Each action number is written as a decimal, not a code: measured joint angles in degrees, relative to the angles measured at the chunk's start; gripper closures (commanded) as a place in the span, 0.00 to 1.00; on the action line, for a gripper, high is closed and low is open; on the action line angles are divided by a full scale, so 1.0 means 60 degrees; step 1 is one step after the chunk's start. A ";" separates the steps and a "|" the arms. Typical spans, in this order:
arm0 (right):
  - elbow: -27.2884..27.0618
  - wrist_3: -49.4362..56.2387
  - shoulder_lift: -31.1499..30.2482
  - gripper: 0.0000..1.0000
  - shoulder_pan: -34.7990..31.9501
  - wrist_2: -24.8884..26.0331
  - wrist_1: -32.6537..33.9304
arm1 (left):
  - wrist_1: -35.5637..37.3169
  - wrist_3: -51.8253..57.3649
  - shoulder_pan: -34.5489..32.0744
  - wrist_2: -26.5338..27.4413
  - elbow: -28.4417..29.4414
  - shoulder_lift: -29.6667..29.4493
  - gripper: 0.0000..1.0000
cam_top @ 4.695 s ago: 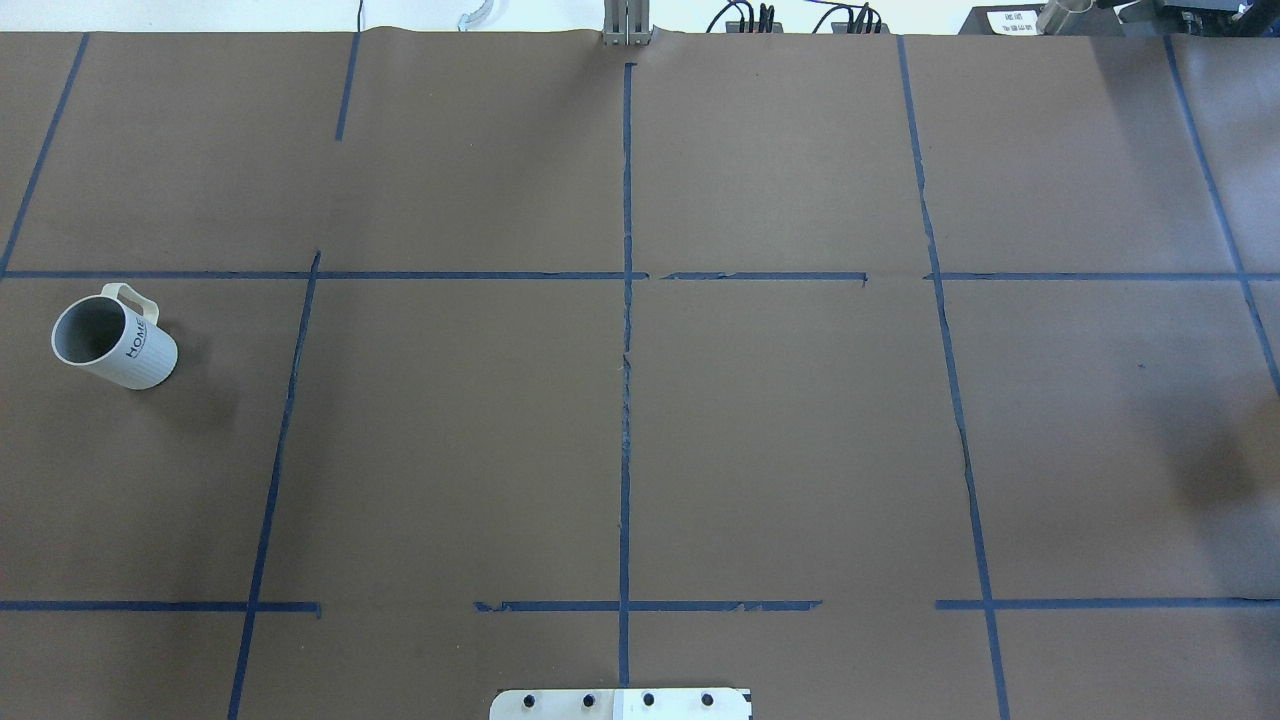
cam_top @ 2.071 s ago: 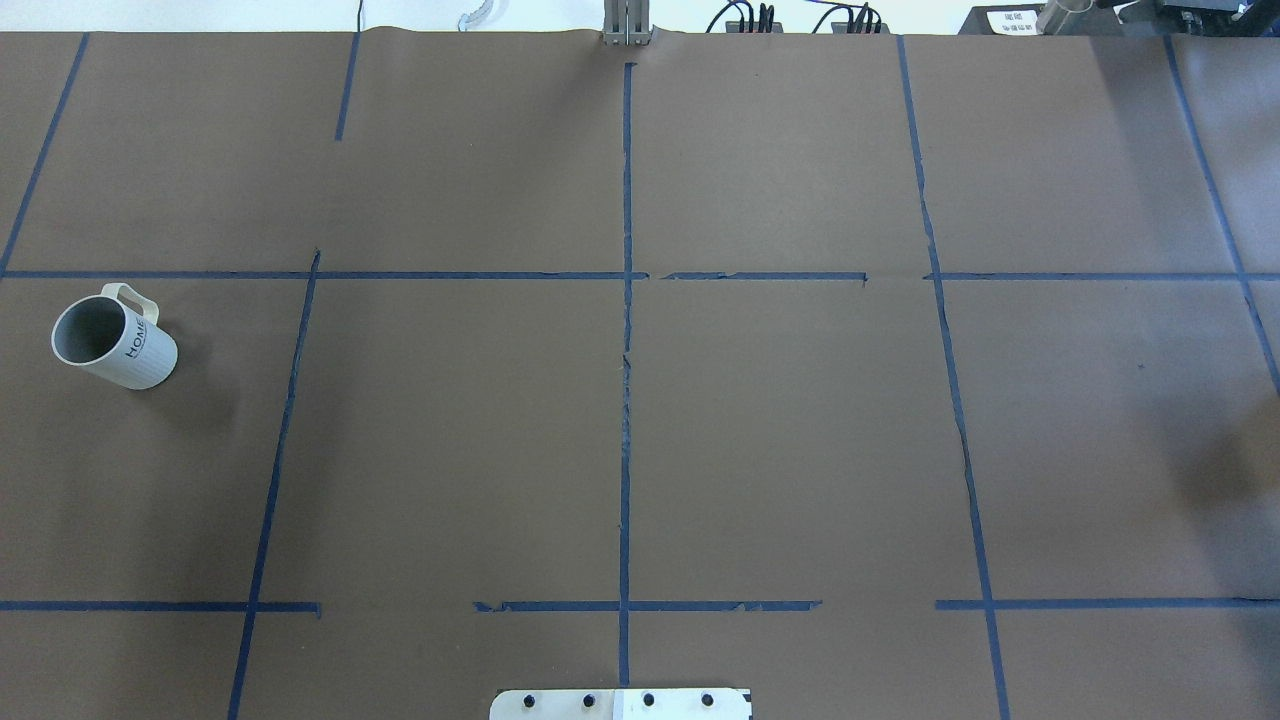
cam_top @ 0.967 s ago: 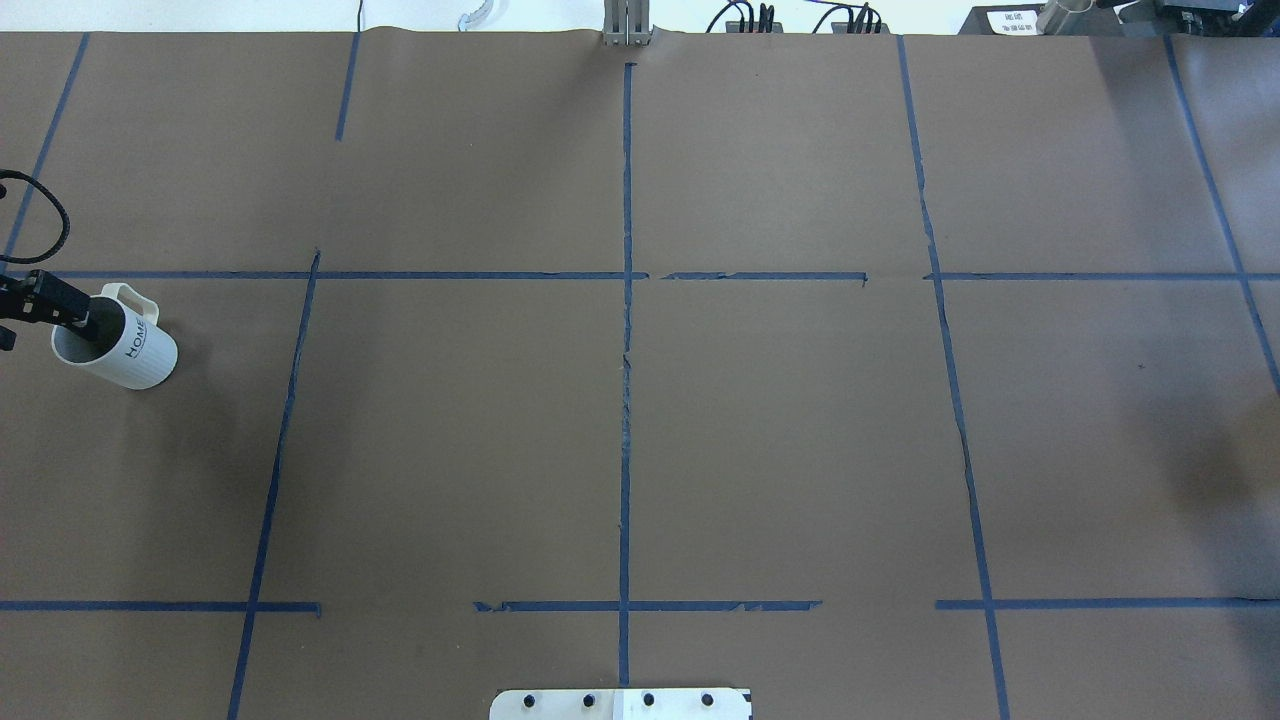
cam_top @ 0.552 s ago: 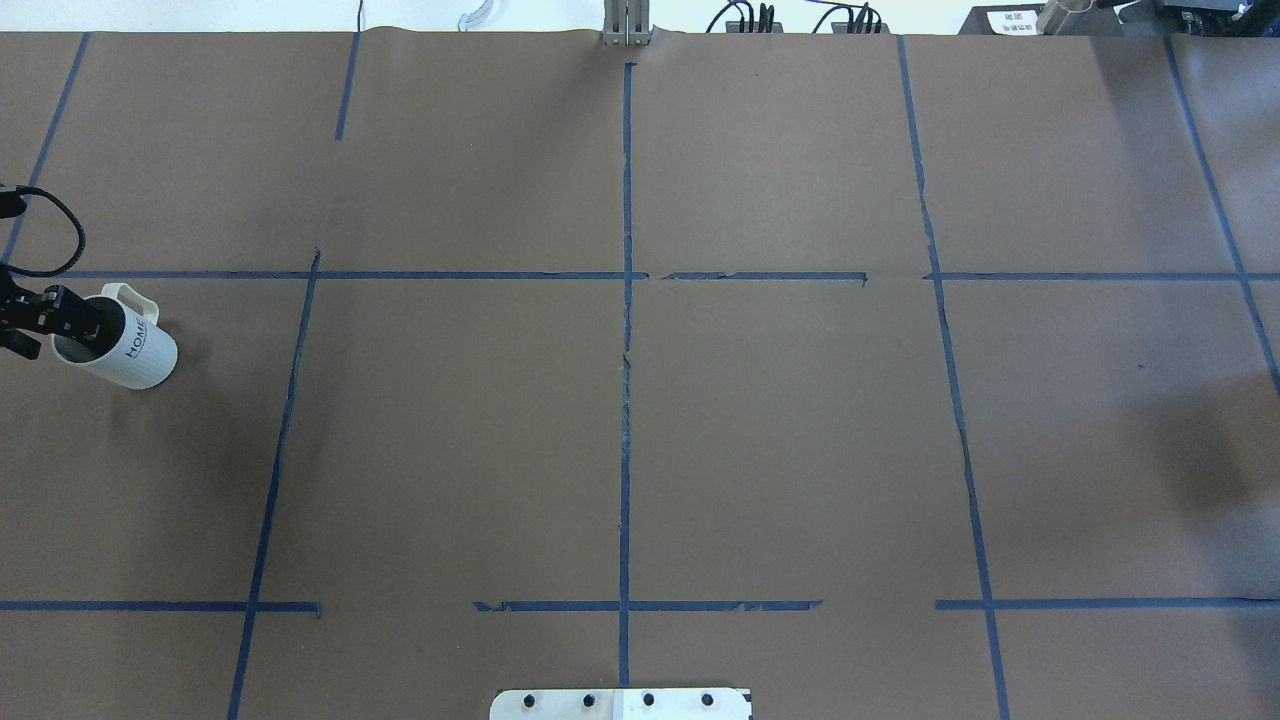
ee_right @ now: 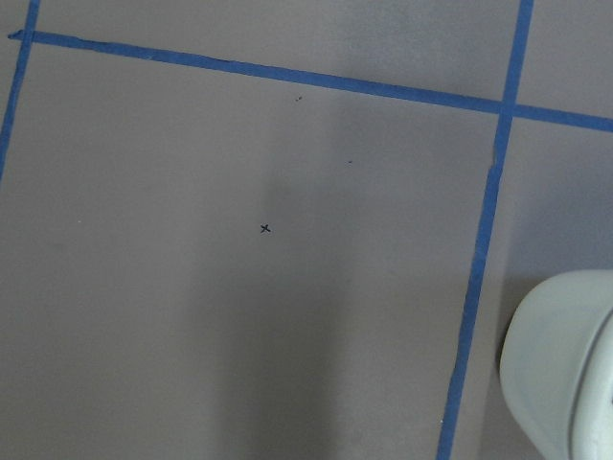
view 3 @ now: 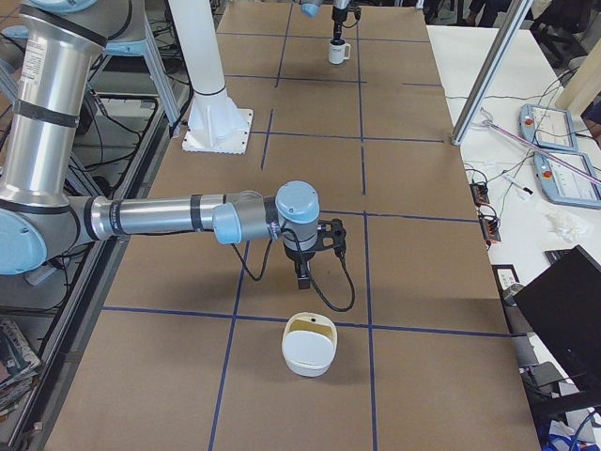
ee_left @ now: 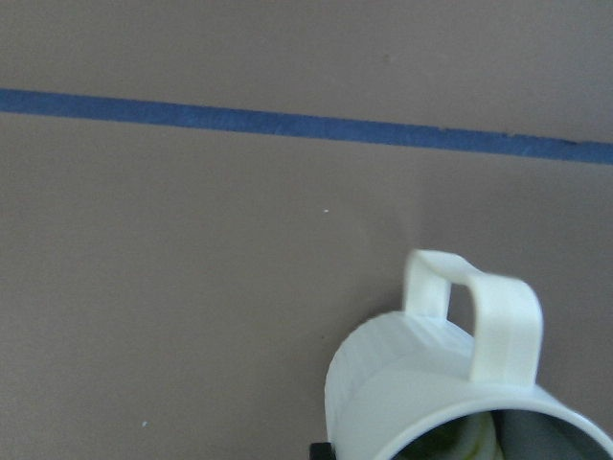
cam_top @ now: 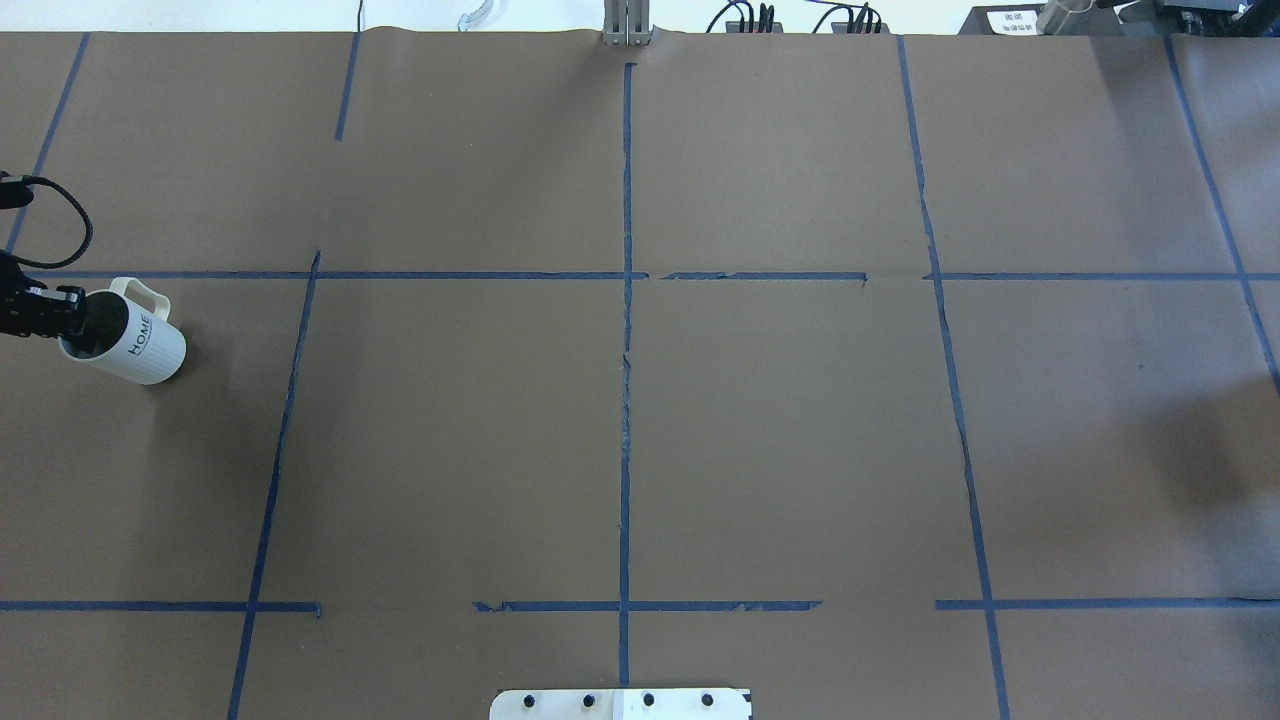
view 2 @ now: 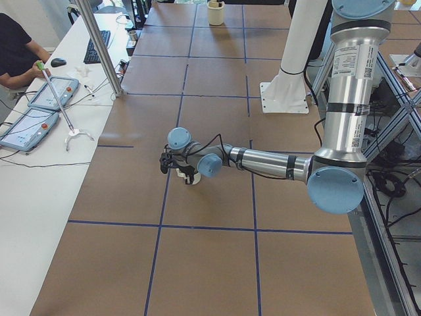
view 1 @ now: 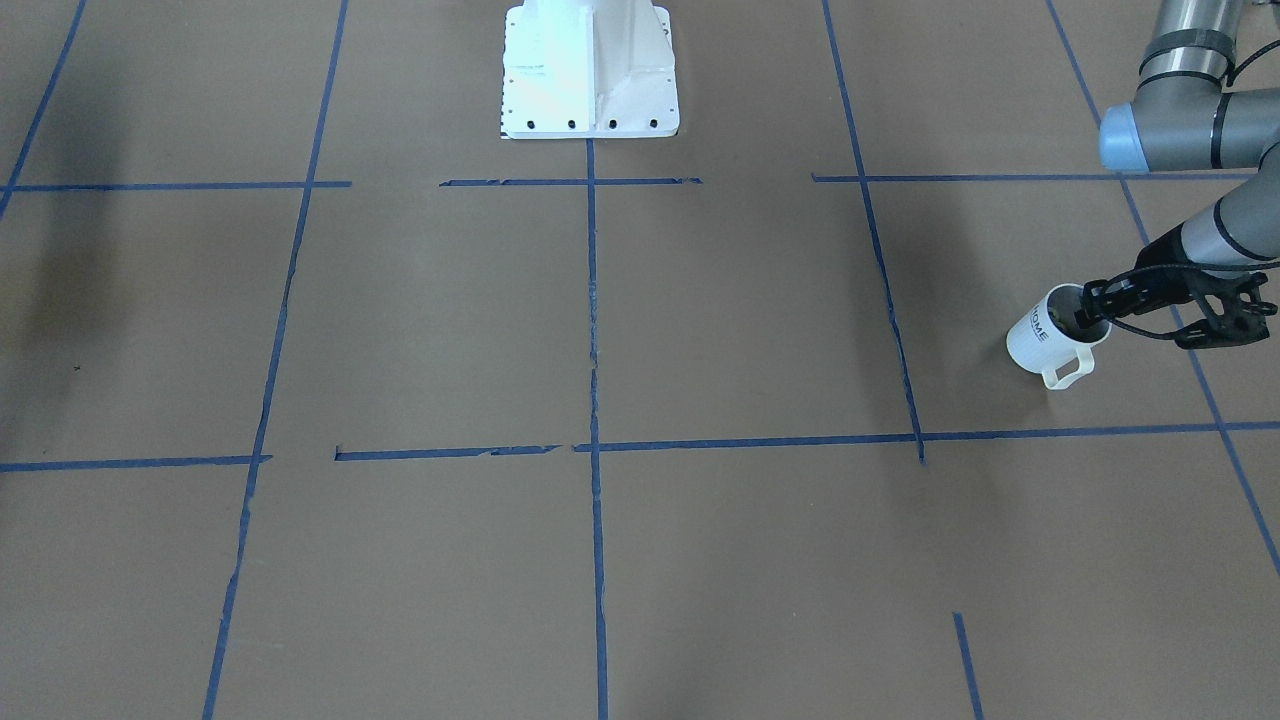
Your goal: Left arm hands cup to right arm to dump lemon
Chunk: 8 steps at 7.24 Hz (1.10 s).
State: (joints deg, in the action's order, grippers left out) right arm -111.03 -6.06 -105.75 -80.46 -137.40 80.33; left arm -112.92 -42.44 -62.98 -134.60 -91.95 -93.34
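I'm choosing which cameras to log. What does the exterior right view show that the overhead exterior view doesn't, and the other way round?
Only exterior right: the right arm, the right gripper pointing down, and a white container with a yellowish inside on the table near it. Only overhead: the HOME lettering on the cup. Both: the cup itself, the left gripper at its rim and the brown table with blue tape lines.

wide bare table (cam_top: pixel 780 420) lies between the cup (cam_top: pixel 140 345) and white tub (view 3: pixel 310 349).
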 measured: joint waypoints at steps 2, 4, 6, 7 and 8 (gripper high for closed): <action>0.0015 -0.1915 0.0366 0.00 0.1189 0.0148 -0.1676 | 0.0047 -0.1256 -0.0032 0.0024 -0.0465 -0.0788 1.00; 0.0009 -0.3662 0.0710 0.00 0.2114 0.0432 -0.3918 | 0.0071 -0.2602 0.0081 0.0195 -0.0901 -0.1697 1.00; -0.0040 -0.5269 0.1443 0.00 0.3174 0.1421 -0.5444 | 0.0979 -0.4155 0.0928 0.0898 -0.1151 -0.2913 1.00; -0.0102 -0.5781 0.1908 0.00 0.3605 0.1987 -0.5782 | 0.2300 -0.4387 0.1362 0.1343 -0.1172 -0.3873 1.00; -0.0246 -0.5998 0.2333 0.00 0.4067 0.2667 -0.5909 | 0.3689 -0.4629 0.1832 0.1733 -0.1086 -0.4995 1.00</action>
State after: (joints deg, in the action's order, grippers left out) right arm -112.51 -42.05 -91.75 -56.06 -121.39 44.87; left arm -90.79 -70.21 -51.99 -124.20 -98.46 -123.31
